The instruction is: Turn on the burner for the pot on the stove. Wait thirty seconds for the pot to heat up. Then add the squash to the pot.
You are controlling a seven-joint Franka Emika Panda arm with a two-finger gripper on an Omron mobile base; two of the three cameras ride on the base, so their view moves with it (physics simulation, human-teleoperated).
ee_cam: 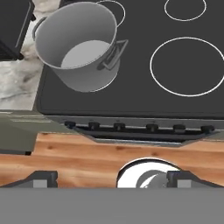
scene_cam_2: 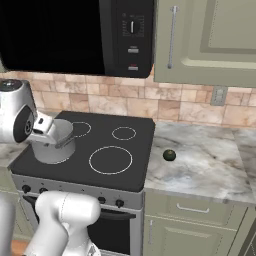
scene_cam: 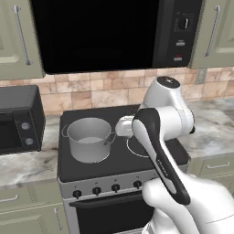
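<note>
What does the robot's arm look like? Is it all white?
Mostly white. The arm is made of smooth, rounded white shells, with a wide black band curving down one long segment and a small dark logo on top of its highest joint. At the end, the gripper has two small dark grey finger tips with squared ends. No loose cables show.

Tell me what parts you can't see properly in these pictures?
- Knob markings on the stove: too small in every view, so which knob works the burner under the pot can't be told.
- The pot's left side in the right base view: hidden behind the arm.
- Squash: too small for detail.
- Gripper fingers: hidden except for the tips at the hand view's bottom.
</note>
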